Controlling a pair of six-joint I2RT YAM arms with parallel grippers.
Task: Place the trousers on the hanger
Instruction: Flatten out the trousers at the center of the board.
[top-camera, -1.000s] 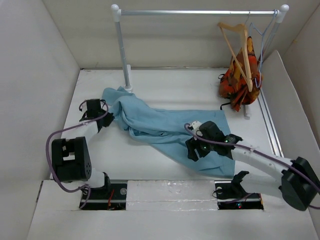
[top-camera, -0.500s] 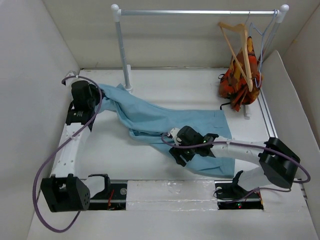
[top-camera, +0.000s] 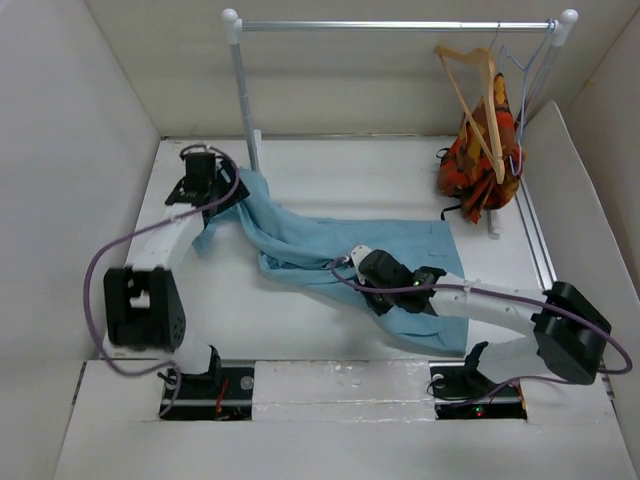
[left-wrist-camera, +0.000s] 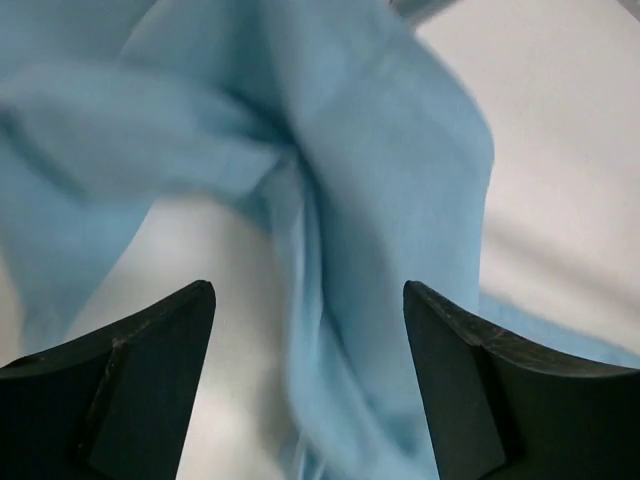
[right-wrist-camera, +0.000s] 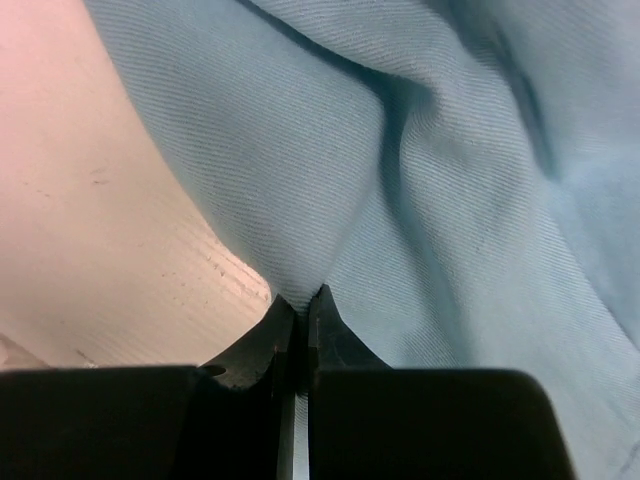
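The light-blue trousers (top-camera: 320, 240) lie crumpled across the table, from the rack's post to the near right. My left gripper (top-camera: 222, 192) hovers over their far-left end. In the left wrist view the left gripper (left-wrist-camera: 308, 330) is open, with a blurred ridge of the trousers (left-wrist-camera: 380, 150) between the fingers and touching neither. My right gripper (top-camera: 372, 280) sits at the trousers' near edge. In the right wrist view the right gripper (right-wrist-camera: 300, 300) is shut on a pinched fold of the trousers (right-wrist-camera: 420, 180). The tan wooden hanger (top-camera: 478, 100) hangs tilted from the rail at the far right.
A metal rail (top-camera: 400, 25) spans the back on a white post (top-camera: 245, 110) close to my left gripper. An orange-red patterned garment (top-camera: 480, 160) and a thin wire hanger (top-camera: 525, 75) hang beside the wooden one. White walls enclose the table (top-camera: 300, 330).
My left gripper swung from the far-left corner toward the post and opened, letting go of the cloth. My right gripper closed on a fold at the trousers' near edge.
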